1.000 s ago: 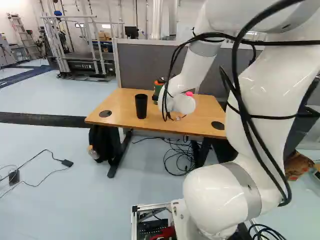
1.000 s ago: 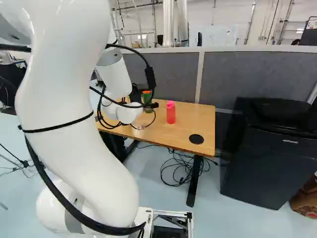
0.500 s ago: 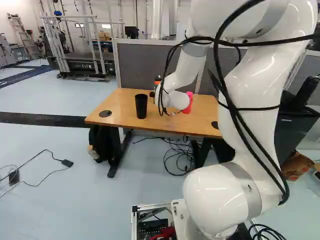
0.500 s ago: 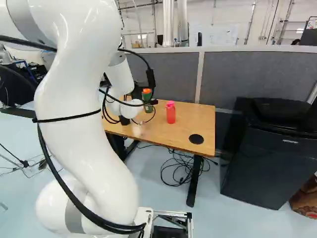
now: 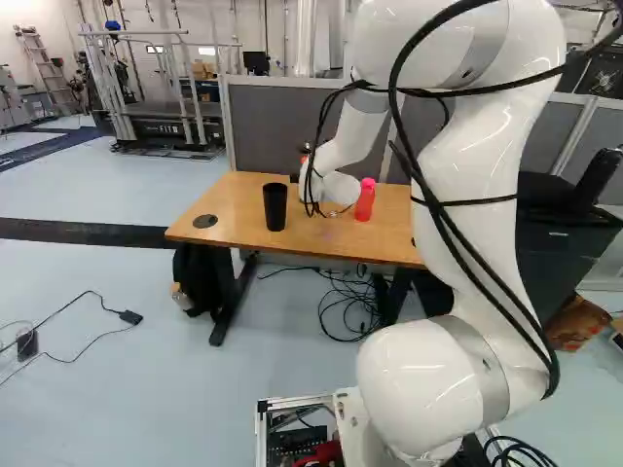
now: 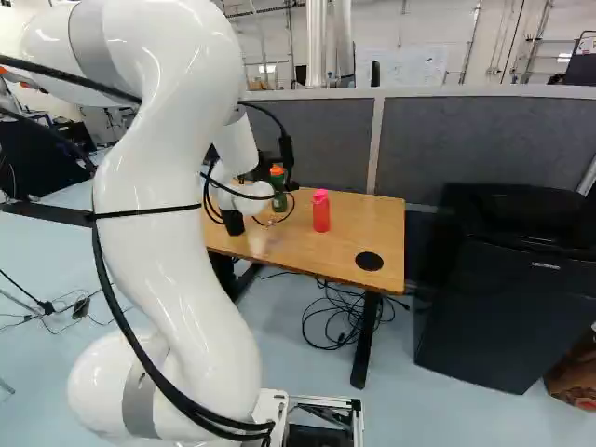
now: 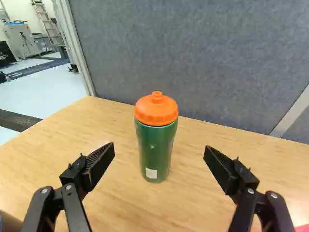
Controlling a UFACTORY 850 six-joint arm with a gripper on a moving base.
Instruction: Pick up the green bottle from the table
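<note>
Approach step seemingly underway, grip still lacking. Hand (image 7: 159, 149) standing spread wide, holding nothing. Green bottle (image 7: 155, 157) standing upright on table (image 7: 116, 208), ahead of hand, roughly centred. Next move likely requiring straight advance, fingers straddling body, then closing before lifting.

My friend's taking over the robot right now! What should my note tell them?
Gripper: open and empty.
Green bottle: upright on the table, ahead of the gripper, in line with its gap.
Also on the table: red bottle and black cup.
Done: gripper lined up; no grip yet.
Left: probably go forward, close on the green bottle, lift.
</note>
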